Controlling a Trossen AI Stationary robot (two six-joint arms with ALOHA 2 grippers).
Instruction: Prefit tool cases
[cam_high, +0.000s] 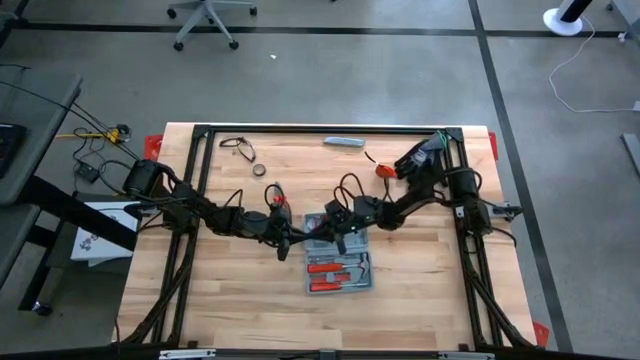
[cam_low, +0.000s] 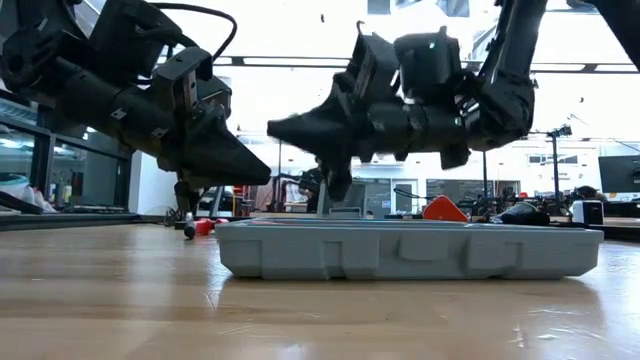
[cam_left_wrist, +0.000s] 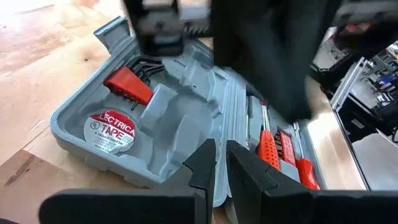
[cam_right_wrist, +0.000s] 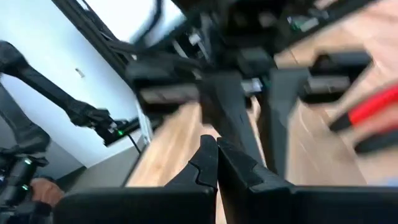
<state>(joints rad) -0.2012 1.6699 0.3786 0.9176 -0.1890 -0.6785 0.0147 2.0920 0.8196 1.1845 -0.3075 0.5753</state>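
Note:
The blue-grey tool case (cam_high: 338, 262) lies open and flat on the wooden table. Its near half holds red-handled tools (cam_left_wrist: 273, 149). Its far half (cam_left_wrist: 155, 124) holds a roll of electrical tape (cam_left_wrist: 110, 130) and a red hex-key set (cam_left_wrist: 127, 84). My left gripper (cam_left_wrist: 221, 155) comes in from the left. It hovers just above the left rim of the far half (cam_low: 262, 177), with its fingers a narrow gap apart and nothing seen between them. My right gripper (cam_right_wrist: 214, 152) is shut and reaches in level from the right. It stands higher above the far half (cam_low: 278, 128).
At the table's far edge lie a slim grey bar (cam_high: 343, 142), black gloves (cam_high: 418, 158), a small red object (cam_high: 381, 170), and a cord and a ring (cam_high: 245, 152) at the far left. Bare wood stretches left, right and in front of the case.

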